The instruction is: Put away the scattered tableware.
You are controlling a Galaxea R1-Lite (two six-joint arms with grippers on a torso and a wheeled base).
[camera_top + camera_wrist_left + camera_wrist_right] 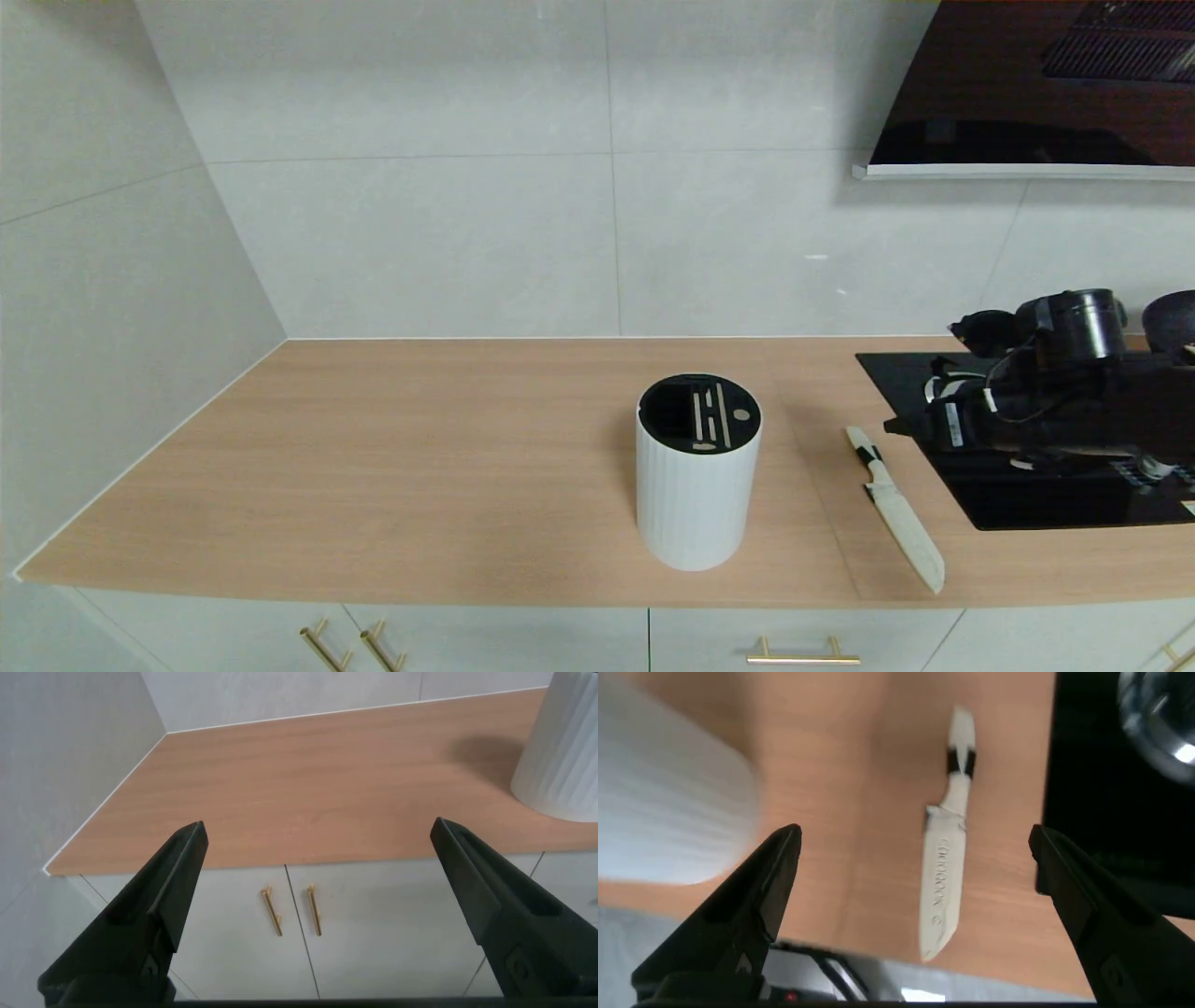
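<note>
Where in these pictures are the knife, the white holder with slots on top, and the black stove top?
knife (904,534), head view, middle of the pale blade.
white holder (695,499), head view, ribbed side wall.
black stove top (1013,511), head view, bare near corner of the glass.

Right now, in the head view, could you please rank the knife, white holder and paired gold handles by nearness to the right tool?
1. knife, on the right, by the right tool.
2. white holder, mid-counter.
3. paired gold handles, far left below the counter.
</note>
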